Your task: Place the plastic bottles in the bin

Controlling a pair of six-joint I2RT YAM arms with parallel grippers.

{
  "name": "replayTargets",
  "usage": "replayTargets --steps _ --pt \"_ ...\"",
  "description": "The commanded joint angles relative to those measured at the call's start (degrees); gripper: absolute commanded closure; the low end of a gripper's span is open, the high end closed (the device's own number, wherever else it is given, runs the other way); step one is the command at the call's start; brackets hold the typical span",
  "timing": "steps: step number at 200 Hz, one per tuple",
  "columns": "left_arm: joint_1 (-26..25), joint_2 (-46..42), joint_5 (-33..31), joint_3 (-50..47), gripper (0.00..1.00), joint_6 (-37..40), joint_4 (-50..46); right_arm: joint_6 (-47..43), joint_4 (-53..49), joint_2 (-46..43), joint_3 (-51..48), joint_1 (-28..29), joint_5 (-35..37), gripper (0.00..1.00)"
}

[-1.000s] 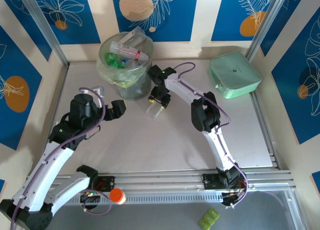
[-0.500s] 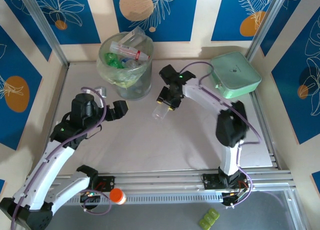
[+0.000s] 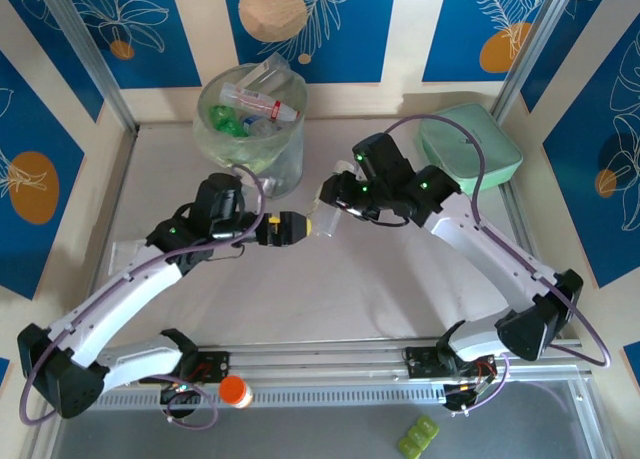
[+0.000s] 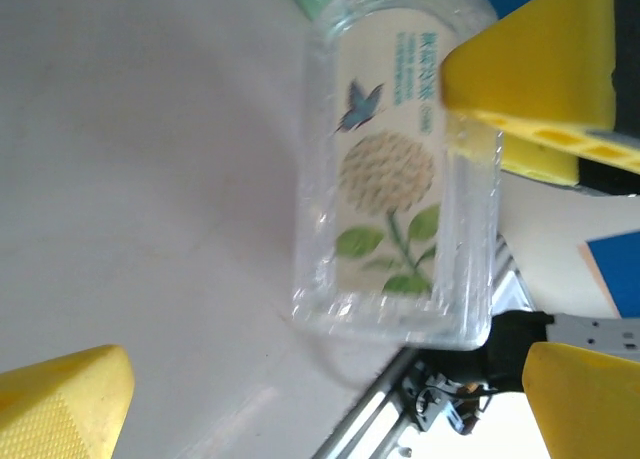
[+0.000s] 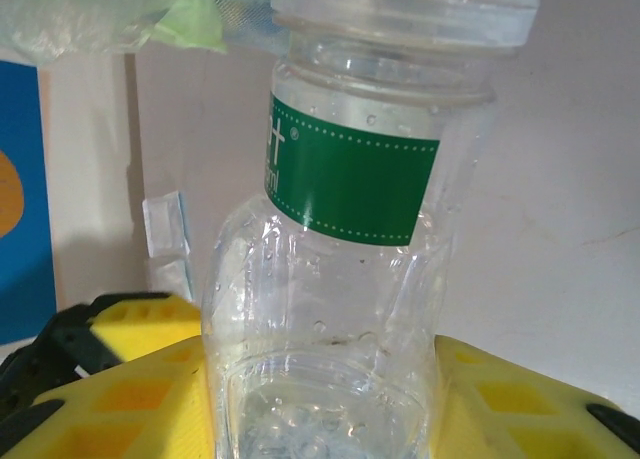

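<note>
A mint-green case (image 3: 480, 154) is lying at the far right of the desk (image 3: 400, 289), with the right arm crossing over its near left corner. An orange-topped object (image 3: 235, 390) is sitting on the front rail, and two small green pieces (image 3: 417, 437) are lying below it. The bin (image 3: 250, 139) is standing at the far left-centre, with a heap of plastic bottles (image 3: 255, 104) inside it. The left arm's wrist and cable are passing just in front of its wall.

Between the two arms, near the bin's right side, the right fingers (image 3: 335, 197) are clamping one end of a clear bottle (image 3: 322, 222). In the right wrist view they (image 5: 320, 399) are pinching it from both sides. Its long axis is running away from the right fingers, down and leftward in the overhead view. Its free end is pointing at the left fingers (image 3: 295, 227), which are standing wide apart (image 4: 325, 379) just short of it, not touching. The bottle's flower-and-butterfly label (image 4: 390, 169) is facing the left wrist camera.
</note>
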Motion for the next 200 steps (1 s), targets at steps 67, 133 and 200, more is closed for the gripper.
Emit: replayTargets --steps 67,133,200 --pt "-2.7 4.1 6.5 1.2 0.02 0.6 10.3 0.2 0.0 -5.7 -2.7 3.0 0.0 0.52" --pt "-4.5 5.7 5.3 2.1 0.18 1.5 11.8 1.5 2.0 -6.8 -3.4 4.7 -2.1 0.51" --pt "-5.0 4.3 4.9 2.8 0.43 3.0 11.2 1.7 2.9 -8.2 -4.3 4.8 -1.1 0.38"
